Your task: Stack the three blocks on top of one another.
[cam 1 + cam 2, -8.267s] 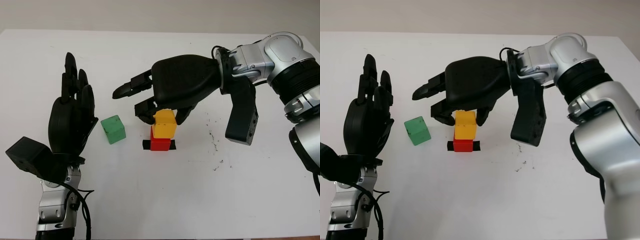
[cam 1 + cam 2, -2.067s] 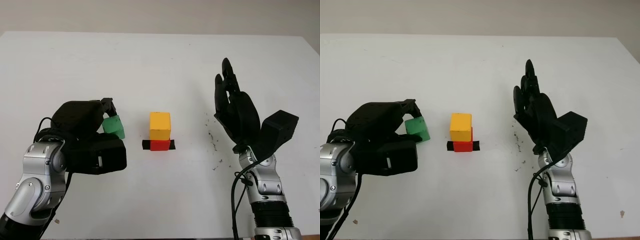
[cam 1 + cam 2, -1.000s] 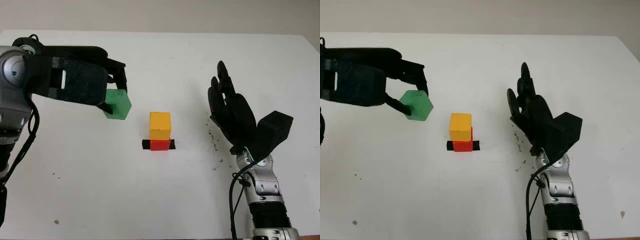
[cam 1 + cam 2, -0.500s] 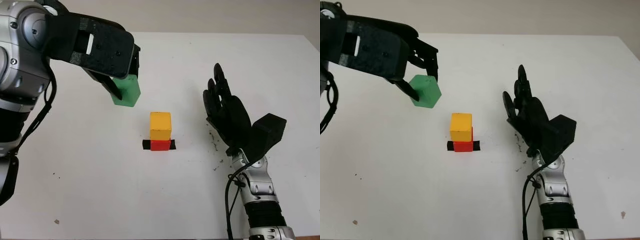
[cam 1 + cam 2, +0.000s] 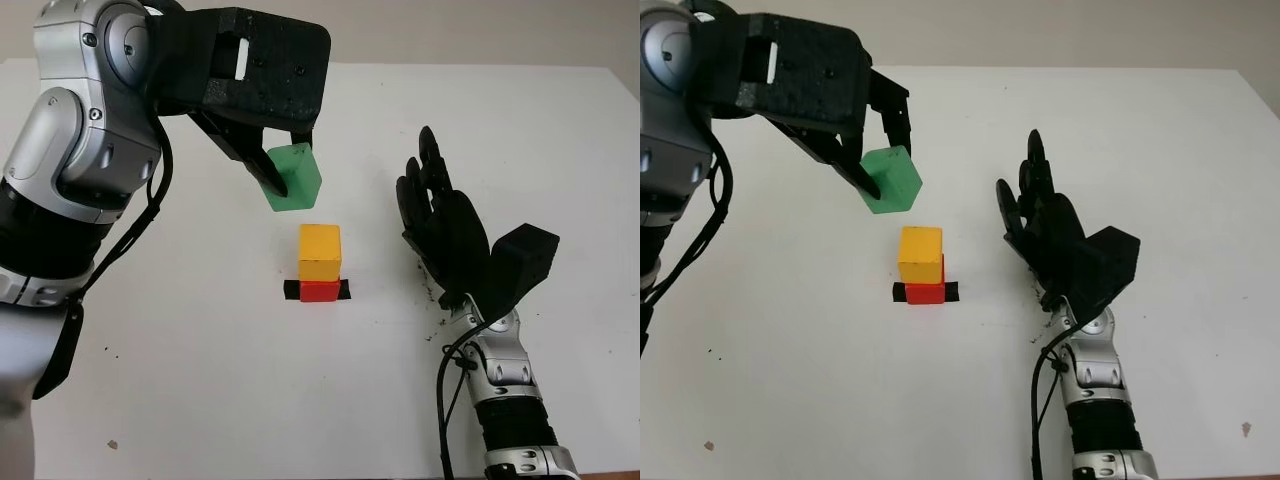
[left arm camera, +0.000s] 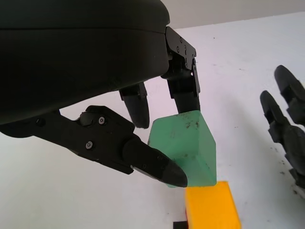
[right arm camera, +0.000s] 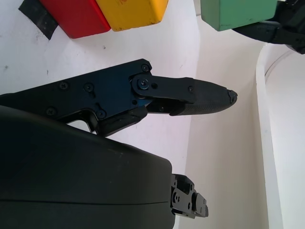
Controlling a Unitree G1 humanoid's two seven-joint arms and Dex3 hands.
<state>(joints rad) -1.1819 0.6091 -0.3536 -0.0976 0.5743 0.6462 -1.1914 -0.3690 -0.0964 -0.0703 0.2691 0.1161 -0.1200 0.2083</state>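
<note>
Overhead, left robot hand (image 5: 275, 160) gripping green block (image 5: 293, 178)

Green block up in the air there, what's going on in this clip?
The left hand holds the green block in its fingers, in the air up and to the left of a two-block stack, not yet over it. The yellow block sits on the red block, which stands on a strip of black tape on the white table. The right hand is open, upright to the right of the stack, holding nothing.
</note>
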